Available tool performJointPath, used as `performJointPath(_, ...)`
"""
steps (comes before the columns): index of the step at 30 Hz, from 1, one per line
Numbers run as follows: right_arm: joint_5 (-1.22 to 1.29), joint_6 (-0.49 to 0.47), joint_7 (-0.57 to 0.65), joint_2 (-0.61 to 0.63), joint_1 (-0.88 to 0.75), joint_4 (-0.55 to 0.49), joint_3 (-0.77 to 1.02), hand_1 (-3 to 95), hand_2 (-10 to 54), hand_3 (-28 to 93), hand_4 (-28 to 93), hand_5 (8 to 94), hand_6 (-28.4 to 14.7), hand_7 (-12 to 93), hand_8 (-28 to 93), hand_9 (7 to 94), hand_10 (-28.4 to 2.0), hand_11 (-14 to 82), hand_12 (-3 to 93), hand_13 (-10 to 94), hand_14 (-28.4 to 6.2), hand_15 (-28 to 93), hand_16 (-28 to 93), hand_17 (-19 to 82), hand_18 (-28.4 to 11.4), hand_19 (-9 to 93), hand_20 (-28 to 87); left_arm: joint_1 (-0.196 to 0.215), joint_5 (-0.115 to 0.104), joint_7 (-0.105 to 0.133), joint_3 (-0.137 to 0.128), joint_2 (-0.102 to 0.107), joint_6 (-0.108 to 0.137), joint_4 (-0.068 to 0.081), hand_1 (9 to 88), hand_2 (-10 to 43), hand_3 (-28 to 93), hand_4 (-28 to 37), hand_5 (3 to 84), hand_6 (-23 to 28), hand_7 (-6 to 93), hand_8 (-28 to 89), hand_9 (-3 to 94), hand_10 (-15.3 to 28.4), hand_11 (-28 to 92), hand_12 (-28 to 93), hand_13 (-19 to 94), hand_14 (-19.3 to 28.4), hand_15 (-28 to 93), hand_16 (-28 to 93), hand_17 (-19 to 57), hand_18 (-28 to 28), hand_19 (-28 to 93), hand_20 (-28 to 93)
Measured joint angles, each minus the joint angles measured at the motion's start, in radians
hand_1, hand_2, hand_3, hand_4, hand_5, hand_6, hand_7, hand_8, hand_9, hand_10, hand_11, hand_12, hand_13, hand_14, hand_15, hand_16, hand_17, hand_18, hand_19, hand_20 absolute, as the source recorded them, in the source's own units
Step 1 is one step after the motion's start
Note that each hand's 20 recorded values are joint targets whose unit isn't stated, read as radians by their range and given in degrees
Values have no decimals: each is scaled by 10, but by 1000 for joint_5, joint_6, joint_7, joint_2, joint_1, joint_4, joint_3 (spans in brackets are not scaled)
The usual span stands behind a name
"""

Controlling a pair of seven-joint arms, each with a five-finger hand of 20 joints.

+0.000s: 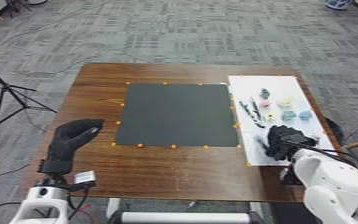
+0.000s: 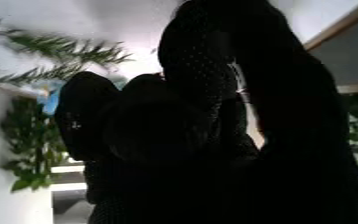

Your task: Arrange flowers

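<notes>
My left hand (image 1: 71, 139) is over the table's left part, fingers relaxed and nothing in them. Over the near part of the white board (image 1: 266, 158) is my right hand (image 1: 289, 140); whether it holds anything is hidden. Farther up the board lie a pink flower (image 1: 265, 103), a pale yellow one (image 1: 286, 102), two blue ones (image 1: 288, 115), a small yellow one (image 1: 270, 117) and dark slender sprigs (image 1: 246, 108). In the right wrist view, beyond the dark glove of my right hand (image 2: 171, 125), appear a leafy sprig (image 2: 60, 47), a blue patch (image 2: 49, 102) and broader green leaves (image 2: 29, 137).
A dark grey mat (image 1: 176, 115) with orange markers around it lies mid-table, beside the white board. The brown wooden table (image 1: 175, 172) has its near edge in front of the robot. A black tripod (image 1: 8, 90) stands on the floor to the left.
</notes>
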Motion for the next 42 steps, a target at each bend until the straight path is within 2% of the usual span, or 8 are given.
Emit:
performJointPath(9, 173, -42, 20, 3, 61, 27, 4, 558, -95, 560, 0, 729, -18, 326, 329, 926, -86, 405, 333, 937, -10, 638, 270, 646, -158, 932, 502, 0, -22, -5, -41, 44, -6, -1, 304, -69, 684, -196, 543, 25, 216, -93, 531, 143, 252, 124, 410, 166, 298, -5, 43, 139, 183, 226)
performJointPath(21, 306, -8, -78, -21, 296, 42, -136, 552, -95, 575, 10, 738, -20, 331, 333, 930, -82, 408, 338, 937, -6, 657, 257, 653, -157, 932, 516, 3, -24, -14, -63, 69, -21, -5, 301, -67, 685, -197, 544, 25, 216, -92, 531, 142, 251, 125, 407, 165, 295, -5, 41, 140, 182, 226)
performJointPath(27, 368, -45, -123, -101, 465, 79, -285, 547, -95, 585, 5, 738, -19, 334, 332, 932, -82, 407, 338, 937, -5, 658, 255, 655, -156, 932, 516, -9, -42, -7, -57, 95, -2, 8, 280, -25, 691, -243, 542, 25, 212, -97, 495, 136, 205, 107, 350, 138, 152, -3, 50, 116, 122, 191)
performJointPath(30, 306, -51, -158, -152, 521, 109, -372, 545, -95, 588, 4, 739, -16, 337, 329, 933, -82, 406, 337, 937, -6, 657, 254, 654, -155, 932, 517, -38, -95, 10, -23, 119, 66, 46, 242, 83, 700, -277, 541, 23, 207, -99, 492, 136, 201, 102, 341, 129, 119, 1, 50, 107, 102, 181)
performJointPath(32, 249, -51, -172, -185, 551, 135, -433, 543, -95, 590, 4, 741, -15, 339, 323, 934, -82, 406, 335, 937, -7, 657, 254, 654, -154, 932, 517, -66, -153, 23, 7, 139, 137, 82, 243, 231, 637, -282, 544, 19, 205, -101, 504, 138, 199, 97, 343, 127, 109, -3, 52, 103, 101, 177)
performJointPath(35, 199, -48, -176, -242, 590, 188, -514, 541, -95, 594, -1, 740, -13, 353, 304, 936, -83, 410, 317, 937, -8, 657, 250, 653, -155, 932, 520, -97, -252, 43, 31, 159, 241, 126, 285, 302, 566, -283, 549, 17, 202, -103, 515, 142, 199, 94, 350, 126, 107, -9, 57, 100, 100, 171)
performJointPath(39, 182, -39, -178, -333, 629, 277, -572, 543, -95, 594, -5, 746, -9, 355, 296, 937, -84, 414, 310, 937, -8, 659, 248, 653, -156, 932, 520, -124, -390, 84, 56, 165, 359, 140, 291, 314, 570, -283, 552, 25, 204, -103, 521, 144, 198, 93, 352, 129, 117, -10, 58, 98, 105, 171)
performJointPath(42, 142, -32, -184, -402, 652, 341, -594, 541, -95, 595, -3, 746, -7, 359, 293, 937, -84, 417, 304, 937, -8, 663, 246, 653, -156, 932, 522, -133, -445, 89, 67, 165, 397, 140, 270, 316, 594, -283, 552, 26, 206, -103, 521, 143, 201, 94, 352, 130, 129, -13, 56, 98, 113, 170)
